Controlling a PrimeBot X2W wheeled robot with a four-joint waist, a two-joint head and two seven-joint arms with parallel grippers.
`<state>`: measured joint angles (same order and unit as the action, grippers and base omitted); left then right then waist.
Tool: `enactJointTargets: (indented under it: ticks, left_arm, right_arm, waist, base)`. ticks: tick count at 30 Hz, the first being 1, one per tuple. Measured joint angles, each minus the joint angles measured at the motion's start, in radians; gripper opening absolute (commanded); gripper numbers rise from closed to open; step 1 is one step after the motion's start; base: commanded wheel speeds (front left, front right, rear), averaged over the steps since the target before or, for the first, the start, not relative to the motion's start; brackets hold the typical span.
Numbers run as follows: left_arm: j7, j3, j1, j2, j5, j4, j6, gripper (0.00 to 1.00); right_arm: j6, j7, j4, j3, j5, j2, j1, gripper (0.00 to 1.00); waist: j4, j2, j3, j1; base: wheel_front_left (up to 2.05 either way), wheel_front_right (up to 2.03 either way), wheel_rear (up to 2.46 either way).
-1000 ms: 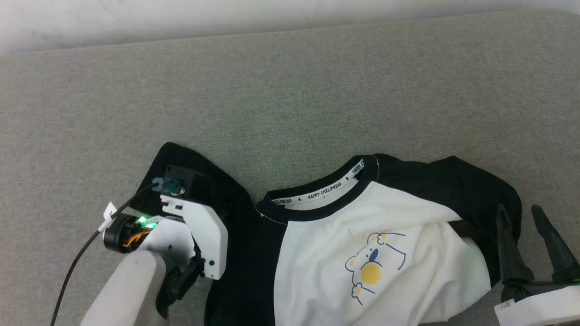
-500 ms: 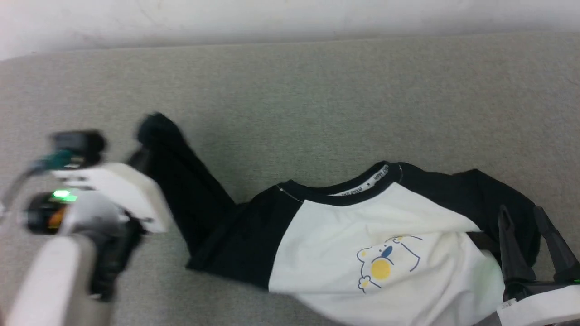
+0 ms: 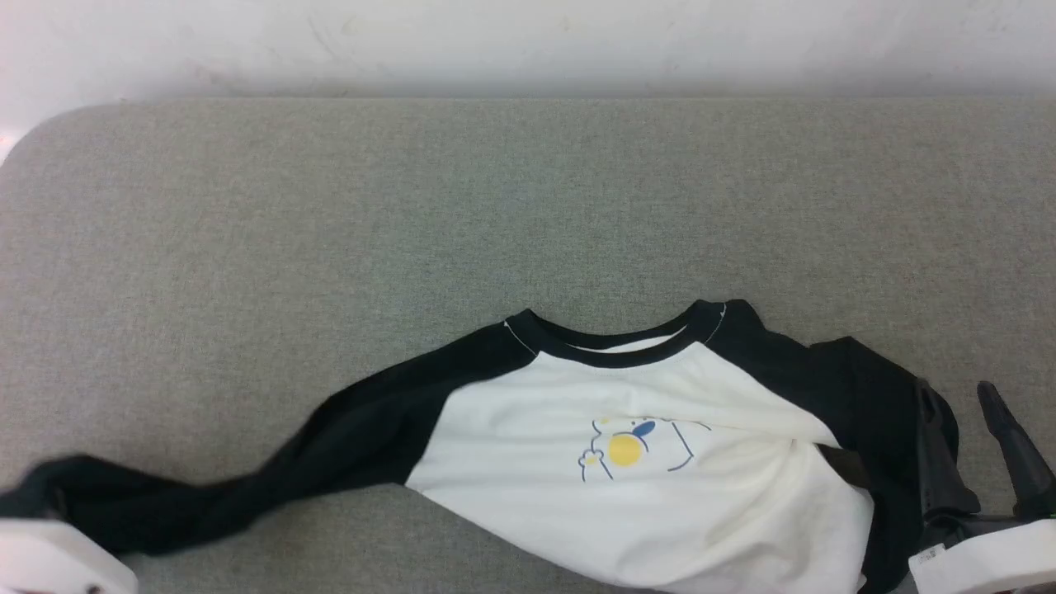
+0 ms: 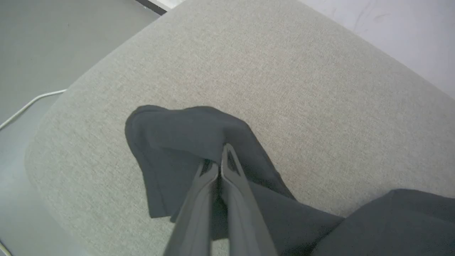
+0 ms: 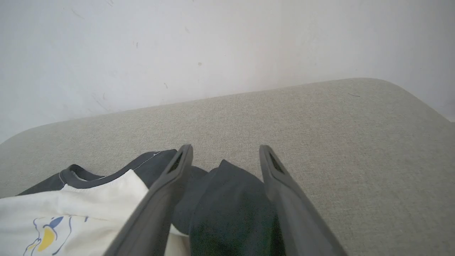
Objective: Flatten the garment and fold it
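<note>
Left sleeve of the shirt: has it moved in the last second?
Yes. The left sleeve now stretches leftward, far from the neckband, pulled by the left gripper.

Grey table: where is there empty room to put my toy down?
Free: the wide bare strip of grey table between the wall and the garment, and the left corner beyond the stretched sleeve. Crowded: the near edge, where the garment lies and the right gripper stands over its bunched sleeve.

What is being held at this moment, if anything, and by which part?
The left gripper is shut on the garment, pinching its black sleeve near the free end. The right gripper is open, holding nothing.
</note>
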<state>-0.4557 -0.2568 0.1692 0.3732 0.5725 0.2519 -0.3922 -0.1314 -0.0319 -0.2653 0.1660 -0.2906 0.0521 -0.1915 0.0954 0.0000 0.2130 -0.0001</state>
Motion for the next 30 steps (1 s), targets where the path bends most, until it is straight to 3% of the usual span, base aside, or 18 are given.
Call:
enactJointTargets:
  ticks: [1, 2, 3, 4, 5, 8, 12, 20, 24, 30]
  left_arm:
    - [0.008, 0.002, 0.028, -0.027, 0.013, 0.007, 0.0, 0.0]
    - [0.018, 0.006, 0.051, -0.05, 0.02, 0.011, 0.001, 0.13]
    - [0.026, 0.013, 0.067, -0.07, 0.025, 0.016, 0.001, 0.42]
    - [0.032, 0.025, 0.079, -0.09, 0.028, 0.023, 0.0, 0.95]
    - [0.034, 0.039, 0.09, -0.109, 0.027, 0.035, -0.006, 1.0]
    - [0.033, 0.076, 0.098, -0.139, 0.024, 0.049, -0.015, 1.0]
    - [0.032, 0.086, 0.096, -0.132, 0.012, 0.069, -0.018, 1.0]
    - [0.026, 0.082, 0.025, -0.04, -0.043, 0.231, -0.013, 1.0]
    - [-0.011, 0.166, -0.091, 0.014, -0.052, 0.267, 0.053, 1.0]
    - [-0.108, 0.365, -0.288, 0.103, -0.073, 0.194, 0.218, 1.0]
  right_arm:
    - [0.0, 0.0, 0.001, 0.003, 0.0, 0.0, 0.0, 1.0]
    - [0.0, 0.0, 0.002, 0.005, 0.0, 0.0, 0.0, 1.0]
    - [0.0, 0.0, 0.003, 0.008, 0.0, 0.0, 0.0, 1.0]
    - [0.0, -0.002, 0.004, 0.008, 0.0, 0.0, 0.0, 1.0]
    - [0.0, -0.003, 0.004, 0.007, 0.0, 0.0, 0.0, 1.0]
    - [0.0, -0.004, 0.004, 0.001, 0.002, 0.0, 0.0, 1.0]
    - [0.0, -0.012, 0.005, -0.004, 0.002, 0.0, 0.0, 1.0]
    - [0.0, -0.012, 0.004, -0.008, 0.002, 0.0, 0.0, 1.0]
    - [0.0, -0.012, 0.002, -0.011, 0.002, 0.0, 0.0, 1.0]
    - [0.0, -0.012, -0.003, -0.021, 0.006, 0.0, 0.007, 1.0]
  waist:
    - [0.0, 0.0, 0.0, 0.0]
    - [0.002, 0.0, -0.001, 0.0]
    - [0.004, 0.0, -0.002, 0.0]
    - [0.005, 0.0, -0.003, 0.0]
    - [0.007, 0.0, -0.005, 0.0]
    - [0.012, 0.0, -0.012, 0.0]
    - [0.014, 0.0, -0.025, 0.0]
    - [-0.006, 0.0, -0.032, 0.0]
    - [-0.018, 0.0, -0.016, 0.0001]
    - [-0.039, 0.0, 0.023, 0.0002]
  base:
    - [0.0, 0.0, 0.0]
    - [0.0, 0.0, 0.0]
    - [0.0, 0.0, 0.0]
    - [0.0, 0.0, 0.0]
    - [0.0, 0.0, 0.0]
    - [0.0, 0.0, 0.0]
    - [0.0, 0.0, 0.0]
    - [0.0, 0.0, 0.0]
    - [0.0, 0.0, 0.0]
    - [0.0, 0.0, 0.0]
